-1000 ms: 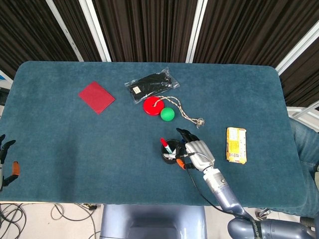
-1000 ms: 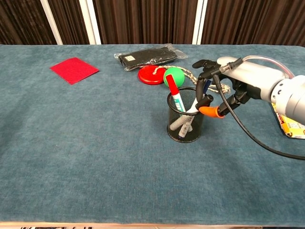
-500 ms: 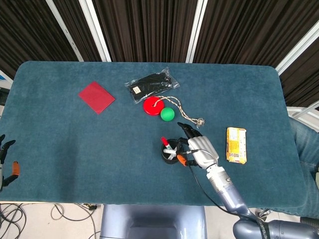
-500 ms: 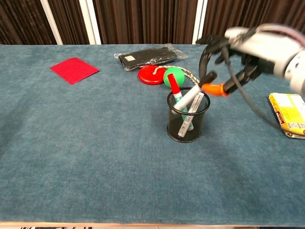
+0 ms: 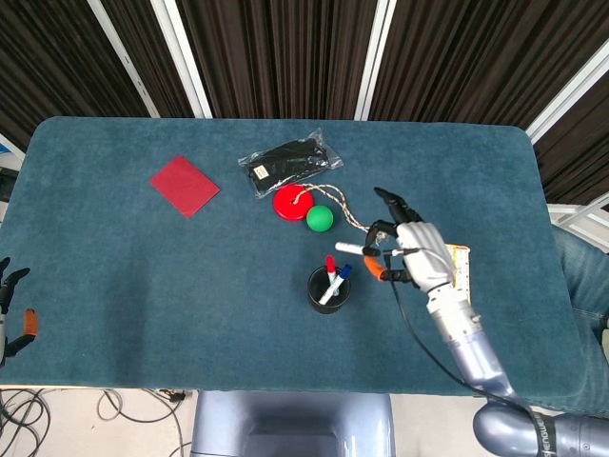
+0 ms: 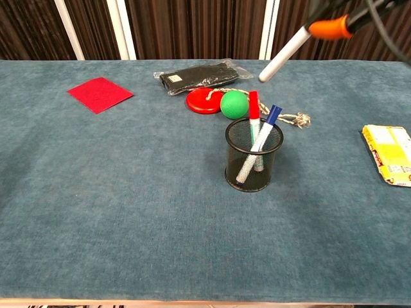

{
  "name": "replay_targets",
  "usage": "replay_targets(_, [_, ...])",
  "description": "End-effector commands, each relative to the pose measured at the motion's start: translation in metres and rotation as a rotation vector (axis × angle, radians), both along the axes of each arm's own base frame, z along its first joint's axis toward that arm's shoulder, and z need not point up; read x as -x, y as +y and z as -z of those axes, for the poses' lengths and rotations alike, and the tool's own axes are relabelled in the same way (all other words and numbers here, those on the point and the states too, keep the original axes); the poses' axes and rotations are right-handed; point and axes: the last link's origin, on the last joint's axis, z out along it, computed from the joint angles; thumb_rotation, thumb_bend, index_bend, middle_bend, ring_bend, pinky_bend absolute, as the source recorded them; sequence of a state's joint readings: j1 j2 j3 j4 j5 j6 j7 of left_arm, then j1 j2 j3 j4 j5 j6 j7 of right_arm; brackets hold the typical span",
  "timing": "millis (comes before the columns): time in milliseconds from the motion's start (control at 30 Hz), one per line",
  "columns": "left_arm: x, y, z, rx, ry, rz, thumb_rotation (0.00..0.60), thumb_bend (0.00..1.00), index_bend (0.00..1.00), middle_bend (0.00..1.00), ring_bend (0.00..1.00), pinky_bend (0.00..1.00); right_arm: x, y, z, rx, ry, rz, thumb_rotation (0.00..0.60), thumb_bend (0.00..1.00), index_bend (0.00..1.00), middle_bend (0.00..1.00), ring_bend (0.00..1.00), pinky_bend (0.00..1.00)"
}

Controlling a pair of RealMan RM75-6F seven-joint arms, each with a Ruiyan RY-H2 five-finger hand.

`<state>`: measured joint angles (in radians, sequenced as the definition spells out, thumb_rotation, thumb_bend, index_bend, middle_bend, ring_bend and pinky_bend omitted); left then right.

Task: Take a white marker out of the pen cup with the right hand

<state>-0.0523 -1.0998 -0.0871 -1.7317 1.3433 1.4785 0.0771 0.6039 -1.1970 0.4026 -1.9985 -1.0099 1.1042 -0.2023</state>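
My right hand (image 5: 416, 255) holds a white marker (image 5: 358, 249) clear of the black mesh pen cup (image 5: 327, 289), up and to the right of it. In the chest view the white marker (image 6: 284, 55) hangs slanted high above the pen cup (image 6: 253, 156), pinched by an orange-tipped finger (image 6: 329, 27) at the top edge. Two markers, one red-capped (image 6: 253, 110) and one blue-capped (image 6: 273, 116), stand in the cup. My left hand (image 5: 11, 303) shows only at the left edge of the head view, fingers apart, holding nothing.
A red disc (image 5: 290, 203), a green ball (image 5: 320, 219) and a knotted cord (image 5: 360, 221) lie behind the cup. A black packet (image 5: 289, 162) and a red square (image 5: 185, 186) sit further back. A yellow packet (image 6: 387, 153) lies at the right.
My right hand has risen and moved right, drawing the white marker fully out of the cup. The two remaining markers shifted; the blue-capped one now leans to the right and the red-capped one stands nearly upright.
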Motion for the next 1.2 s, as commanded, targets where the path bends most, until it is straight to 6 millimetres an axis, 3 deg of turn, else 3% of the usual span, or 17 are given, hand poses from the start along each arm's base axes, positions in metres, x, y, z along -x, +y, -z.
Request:
replay_targets(33, [0.000, 0.000, 0.000, 0.000, 0.001, 0.000, 0.600, 0.54, 0.16, 0.00, 0.00, 0.02, 0.002, -0.011, -0.011, 0.016, -0.006, 0.022, 0.600, 0.47, 0.59, 0.00, 0.01, 0.17])
replay_targets(200, [0.000, 0.000, 0.000, -0.001, -0.001, -0.001, 0.600, 0.54, 0.16, 0.00, 0.00, 0.02, 0.016, -0.026, -0.015, 0.044, 0.033, 0.071, 0.600, 0.47, 0.59, 0.00, 0.01, 0.17])
replay_targets(600, [0.000, 0.001, -0.001, -0.001, -0.013, -0.011, 0.600, 0.54, 0.16, 0.00, 0.00, 0.02, 0.060, -0.034, 0.032, 0.011, 0.187, 0.167, 0.600, 0.47, 0.58, 0.00, 0.01, 0.17])
replay_targets(1100, [0.000, 0.000, -0.001, 0.007, -0.015, -0.019, 0.600, 0.54, 0.16, 0.00, 0.00, 0.02, 0.075, -0.032, 0.062, 0.024, 0.226, 0.204, 0.600, 0.46, 0.58, 0.00, 0.01, 0.17])
replay_targets(1200, [0.000, 0.000, -0.001, 0.005, -0.017, -0.020, 0.600, 0.54, 0.16, 0.00, 0.00, 0.02, 0.077, -0.030, 0.065, 0.017, 0.245, 0.204, 0.600, 0.44, 0.54, 0.00, 0.01, 0.17])
